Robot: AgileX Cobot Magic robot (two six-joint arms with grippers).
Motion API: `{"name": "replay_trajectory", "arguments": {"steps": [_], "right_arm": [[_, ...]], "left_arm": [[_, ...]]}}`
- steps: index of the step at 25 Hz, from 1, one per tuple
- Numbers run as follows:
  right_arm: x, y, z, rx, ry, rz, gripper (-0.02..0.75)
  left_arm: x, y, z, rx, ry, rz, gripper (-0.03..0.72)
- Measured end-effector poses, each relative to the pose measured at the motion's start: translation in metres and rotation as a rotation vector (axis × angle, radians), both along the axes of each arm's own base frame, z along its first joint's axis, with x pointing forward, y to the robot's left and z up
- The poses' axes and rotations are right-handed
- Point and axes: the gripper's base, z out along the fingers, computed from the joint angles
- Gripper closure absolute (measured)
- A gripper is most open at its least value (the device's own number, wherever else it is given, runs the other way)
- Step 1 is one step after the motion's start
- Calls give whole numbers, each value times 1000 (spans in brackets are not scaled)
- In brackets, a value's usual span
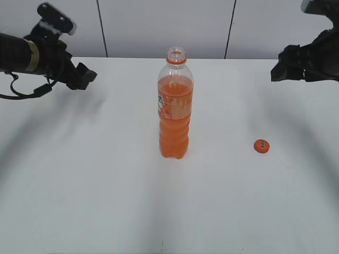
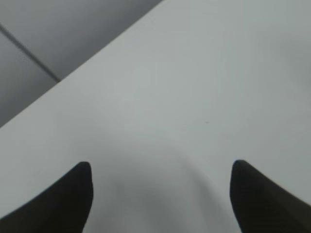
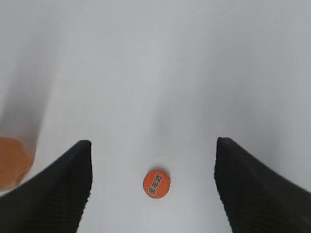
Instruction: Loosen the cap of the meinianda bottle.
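The meinianda bottle (image 1: 175, 108) stands upright at the middle of the white table, its neck open with no cap on it. The orange cap (image 1: 261, 146) lies flat on the table to the bottle's right, and shows in the right wrist view (image 3: 156, 183), with dark print on top. My right gripper (image 3: 153, 150) is open and empty, raised above the cap at the far right (image 1: 288, 66). My left gripper (image 2: 160, 170) is open and empty, raised over the table's back left (image 1: 85, 76). A blurred edge of the bottle (image 3: 12, 162) shows at the right wrist view's left.
The white table (image 1: 95, 174) ends at a grey panelled wall (image 1: 159, 26) behind. Its back edge (image 2: 87, 63) shows in the left wrist view.
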Motion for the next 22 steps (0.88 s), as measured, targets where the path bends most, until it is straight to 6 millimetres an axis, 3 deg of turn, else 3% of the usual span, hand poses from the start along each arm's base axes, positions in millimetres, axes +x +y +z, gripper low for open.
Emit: {"name": "replay_trajectory", "arguments": {"steps": [7,13,22], "right_arm": [[-1,-1,35,-6,-111,9,152],[-10,-4,60,-58,-185,39,152],[-19,-6,104,-85,-185,66,152]], "left_arm": [[-4,30,40,70,-61,355,157],[-26,60,67,94,-6,722,159],[-71,61,97,153,252,703,159]]}}
